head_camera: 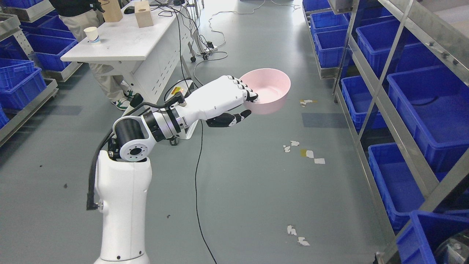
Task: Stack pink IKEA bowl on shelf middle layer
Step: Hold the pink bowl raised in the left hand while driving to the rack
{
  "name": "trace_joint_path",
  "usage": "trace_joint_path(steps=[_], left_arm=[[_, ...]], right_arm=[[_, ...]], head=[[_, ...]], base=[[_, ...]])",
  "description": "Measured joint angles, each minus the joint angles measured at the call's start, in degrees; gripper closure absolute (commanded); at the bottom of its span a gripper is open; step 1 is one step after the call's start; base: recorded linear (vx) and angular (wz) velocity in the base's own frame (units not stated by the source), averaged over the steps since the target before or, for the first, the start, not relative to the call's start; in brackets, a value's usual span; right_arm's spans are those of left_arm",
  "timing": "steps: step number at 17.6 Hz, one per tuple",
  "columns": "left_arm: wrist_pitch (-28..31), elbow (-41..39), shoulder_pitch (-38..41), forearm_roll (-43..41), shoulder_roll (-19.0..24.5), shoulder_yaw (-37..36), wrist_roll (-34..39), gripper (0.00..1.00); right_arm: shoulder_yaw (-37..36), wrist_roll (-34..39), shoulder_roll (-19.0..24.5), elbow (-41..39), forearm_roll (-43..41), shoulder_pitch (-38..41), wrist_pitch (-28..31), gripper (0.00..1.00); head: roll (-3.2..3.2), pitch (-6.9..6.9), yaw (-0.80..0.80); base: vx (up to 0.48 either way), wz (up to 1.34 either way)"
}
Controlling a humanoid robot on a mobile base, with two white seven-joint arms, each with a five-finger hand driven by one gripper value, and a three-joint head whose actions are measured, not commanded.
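Observation:
A pink bowl (269,90) hangs in the air above the grey floor, upright and slightly tilted. My left hand (246,103) is shut on its near rim: the fingers (244,89) hook over the rim into the bowl and the thumb (229,119) lies under its side. The white left arm rises from the bottom edge and reaches to the right. The metal shelf (381,88) with blue bins stands along the right side, well apart from the bowl. The right arm is out of the picture.
Blue bins (428,106) fill the shelf's layers on the right. A white table (124,40) with a paper cup (91,35) and wooden blocks stands at the back left, a person behind it. Cables (198,176) and paper scraps lie on the floor. More blue bins at far left.

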Motion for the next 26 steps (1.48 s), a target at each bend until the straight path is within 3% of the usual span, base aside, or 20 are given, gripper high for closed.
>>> trace_joint_path(steps=[26], left_arm=[[0.0, 0.0, 0.1, 0.0, 0.0, -0.1, 0.0, 0.98]], right_arm=[[0.0, 0.0, 0.0, 0.0, 0.0, 0.0, 0.0, 0.0]], head=[[0.0, 0.0, 0.0]], base=[[0.242, -0.01]])
